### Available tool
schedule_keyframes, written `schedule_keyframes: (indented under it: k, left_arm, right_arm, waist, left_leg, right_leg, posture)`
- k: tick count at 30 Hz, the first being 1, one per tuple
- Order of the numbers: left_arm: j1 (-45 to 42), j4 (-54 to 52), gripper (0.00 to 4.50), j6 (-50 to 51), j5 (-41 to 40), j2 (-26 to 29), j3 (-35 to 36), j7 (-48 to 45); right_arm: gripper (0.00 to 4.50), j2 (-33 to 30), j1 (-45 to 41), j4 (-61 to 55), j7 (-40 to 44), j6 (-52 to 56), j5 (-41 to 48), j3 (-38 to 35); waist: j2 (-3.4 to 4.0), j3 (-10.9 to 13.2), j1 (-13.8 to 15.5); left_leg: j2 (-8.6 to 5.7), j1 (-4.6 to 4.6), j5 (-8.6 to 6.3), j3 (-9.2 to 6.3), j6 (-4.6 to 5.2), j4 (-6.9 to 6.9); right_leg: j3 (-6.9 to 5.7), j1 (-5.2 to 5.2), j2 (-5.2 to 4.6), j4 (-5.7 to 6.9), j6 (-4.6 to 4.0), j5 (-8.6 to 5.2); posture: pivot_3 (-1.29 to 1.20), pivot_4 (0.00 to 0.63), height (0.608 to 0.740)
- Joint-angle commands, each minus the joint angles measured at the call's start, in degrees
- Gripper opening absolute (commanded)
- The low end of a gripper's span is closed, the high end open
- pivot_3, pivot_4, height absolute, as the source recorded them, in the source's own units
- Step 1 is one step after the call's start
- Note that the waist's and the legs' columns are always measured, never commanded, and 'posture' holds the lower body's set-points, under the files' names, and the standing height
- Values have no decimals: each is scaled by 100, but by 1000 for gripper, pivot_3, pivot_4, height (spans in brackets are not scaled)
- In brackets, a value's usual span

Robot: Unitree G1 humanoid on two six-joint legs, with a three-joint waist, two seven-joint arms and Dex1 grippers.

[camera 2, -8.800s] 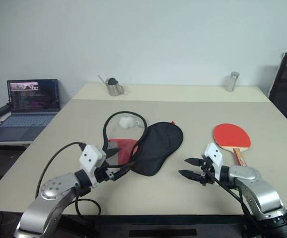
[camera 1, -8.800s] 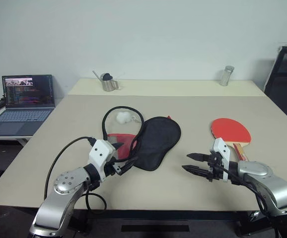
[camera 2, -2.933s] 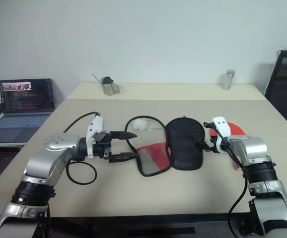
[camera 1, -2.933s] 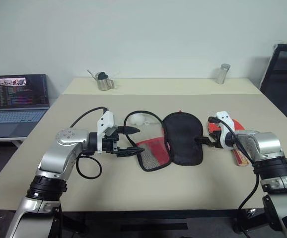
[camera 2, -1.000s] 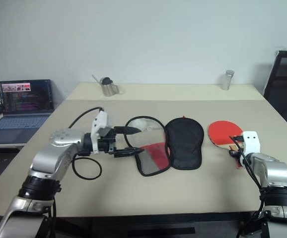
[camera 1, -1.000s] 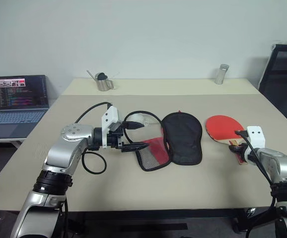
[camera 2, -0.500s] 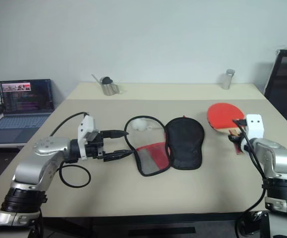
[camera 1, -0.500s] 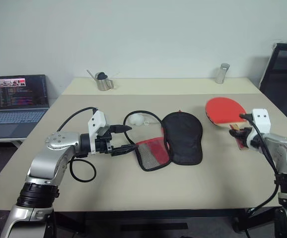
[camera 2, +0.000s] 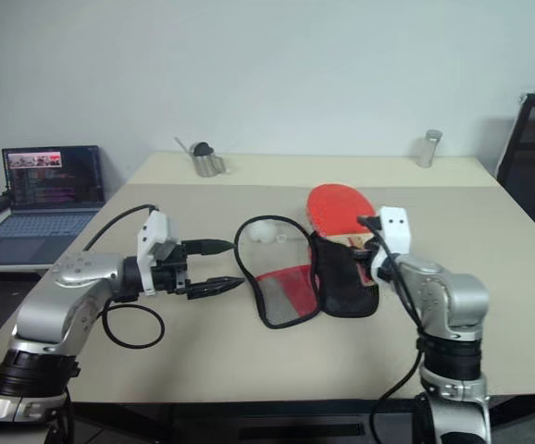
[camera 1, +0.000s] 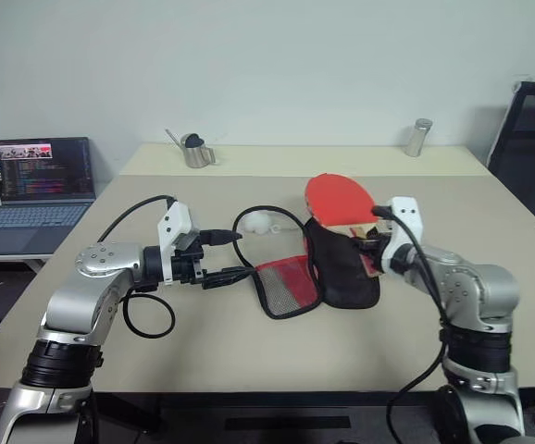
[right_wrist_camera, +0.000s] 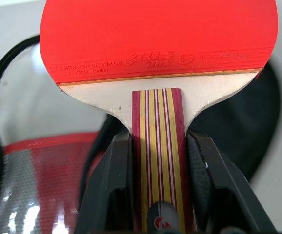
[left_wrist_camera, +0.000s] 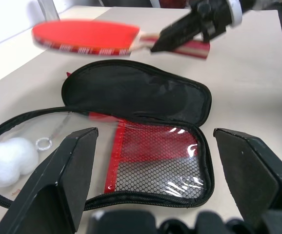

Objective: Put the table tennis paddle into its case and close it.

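Note:
The case lies unzipped and spread flat mid-table, with its black half beside its red mesh half. A white pom-pom sits inside the zip loop behind them. The table tennis paddle hangs in the air over the black half, red face up. My right gripper is shut on its striped handle. My left gripper is open, level, just left of the mesh half, with nothing between its fingers.
A laptop stands on a side desk at the left. A metal pitcher and a metal tumbler stand on the far table. A black chair is at the right.
My right gripper has lifted the paddle off the table's right side and carried it left, over the case's black half. The left gripper stays open and has hardly shifted.

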Motion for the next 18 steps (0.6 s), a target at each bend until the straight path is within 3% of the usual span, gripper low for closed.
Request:
schedule_keyframes:
  k: [1, 6, 18]
  left_arm:
    - [-103, -94, 4148, -59, -19, 65, 123, 48]
    - [-82, -117, 4148, -80, -2, 51, 97, 65]
    - [-98, -112, 4148, -105, 14, 73, 77, 57]
  right_arm:
    - [1093, 283, -35, -36, -251, -400, -175, 130]
    - [1093, 605, 139, 280, -428, -782, -408, 331]
    - [1093, 609, 261, 936, -593, -1472, -830, 383]
  waist:
    - [0, 0, -2]
    - [0, 0, -2]
    - [1, 1, -10]
  left_leg:
    - [0, 0, 0, 0, 0, 0]
    - [-1, 0, 0, 0, 0, 0]
    - [-1, 0, 0, 1, 0, -2]
  right_leg:
    - [0, -1, 0, 0, 0, 0]
    - [0, -1, 0, 0, 0, 0]
    - [0, -2, 0, 0, 0, 0]
  posture:
    - [0, 150, 740]
    - [0, 150, 740]
    - [0, 150, 740]
